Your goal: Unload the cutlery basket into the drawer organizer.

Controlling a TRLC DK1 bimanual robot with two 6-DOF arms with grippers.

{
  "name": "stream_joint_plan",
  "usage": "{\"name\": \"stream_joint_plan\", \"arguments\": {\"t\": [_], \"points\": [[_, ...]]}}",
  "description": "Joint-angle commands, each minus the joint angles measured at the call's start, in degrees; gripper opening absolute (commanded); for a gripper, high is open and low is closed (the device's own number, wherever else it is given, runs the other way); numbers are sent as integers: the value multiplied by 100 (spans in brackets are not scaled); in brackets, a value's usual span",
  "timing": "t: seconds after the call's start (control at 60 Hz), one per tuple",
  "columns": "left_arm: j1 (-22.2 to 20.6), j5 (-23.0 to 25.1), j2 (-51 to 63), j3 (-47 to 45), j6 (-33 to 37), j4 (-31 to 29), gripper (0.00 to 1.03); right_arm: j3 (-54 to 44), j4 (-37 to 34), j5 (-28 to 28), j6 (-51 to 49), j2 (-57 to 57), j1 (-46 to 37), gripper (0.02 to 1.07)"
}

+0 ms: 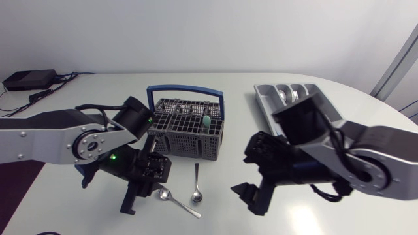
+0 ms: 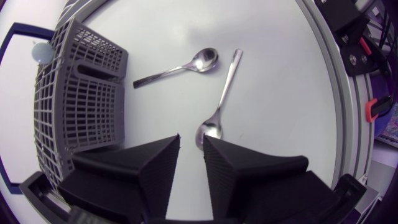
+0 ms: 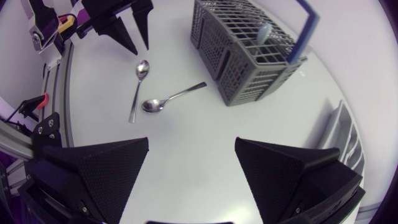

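My left claw (image 2: 191, 138) is released, its tips just short of one spoon (image 2: 219, 106); a second spoon (image 2: 177, 68) lies beside it, both between the basket (image 1: 186, 127) and the table's near edge. My right claw (image 3: 192, 142) gapes wide, holding nothing; the drawer organizer (image 1: 268, 98) sits toward the table's far right edge.

Polished metal spoons (image 2: 205, 59); matt grey plastic basket (image 1: 186, 134); smooth glossy table (image 1: 215, 85).

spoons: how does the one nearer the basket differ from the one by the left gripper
The basket-side spoon points its handle at the basket; the gripper-side spoon lies slantwise, handle away. The gripper-side spoon's bowl sits just ahead of the left gripper, the basket-side spoon's farther off. Both silver.
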Motion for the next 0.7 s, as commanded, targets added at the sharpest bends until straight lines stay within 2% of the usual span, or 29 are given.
{"name": "stream_joint_plan", "arguments": {"t": [0.0, 0.133, 0.183, 0.367, 0.683], "points": [[272, 100, -166, -245, -112, 162, 56, 380, 69, 152, 302, 778, 382, 102], [712, 284, -175, -298, -455, 470, 88, 1048, 61, 257, 539, 1807, 848, 102], [852, 363, -175, -289, -596, 593, 97, 1285, 34, 284, 601, 2141, 988, 101], [1336, 548, -175, -219, -1237, 1024, 98, 2067, -89, 292, 829, 3072, 1357, 97], [1881, 1101, -149, -280, -1439, 1076, 98, 3060, -686, 380, 1093, 3986, 1815, 97]]}}
